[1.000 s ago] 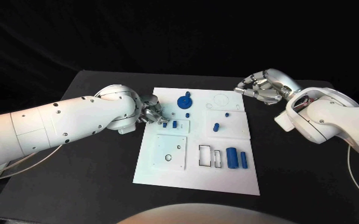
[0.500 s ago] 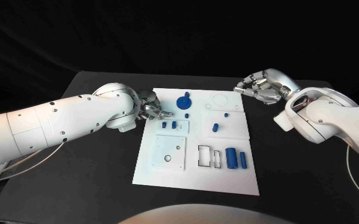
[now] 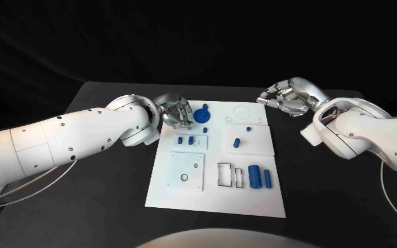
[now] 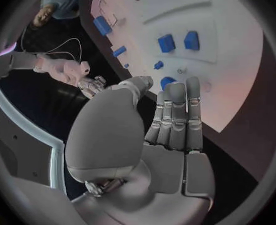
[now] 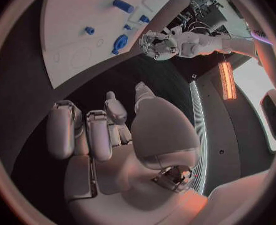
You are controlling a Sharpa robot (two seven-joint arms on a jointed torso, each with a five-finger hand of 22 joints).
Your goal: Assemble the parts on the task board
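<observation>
The white task board (image 3: 213,197) lies mid-table. At its far left stands a round blue part (image 3: 203,113) with a knob. My left hand (image 3: 175,112) hovers at that corner with its fingers stretched out toward the part, and I see nothing in it. In the left wrist view the left hand (image 4: 169,120) points at the board (image 4: 232,75), and the round part (image 4: 167,80) peeks out just past its fingertips. Two small blue blocks (image 3: 185,140) sit nearer me. My right hand (image 3: 285,96) hangs beyond the board's far right corner, fingers curled in on nothing; the right wrist view shows this hand (image 5: 106,130) too.
More blue parts lie on the board: a small peg (image 3: 205,129), an oblong piece (image 3: 238,142) and two cylinders (image 3: 260,176) near empty rectangular slots (image 3: 229,174). Black table surrounds the board on all sides.
My left hand has moved from beside the two small blocks toward the far side, up to the round blue part. The right hand has stayed where it was.
</observation>
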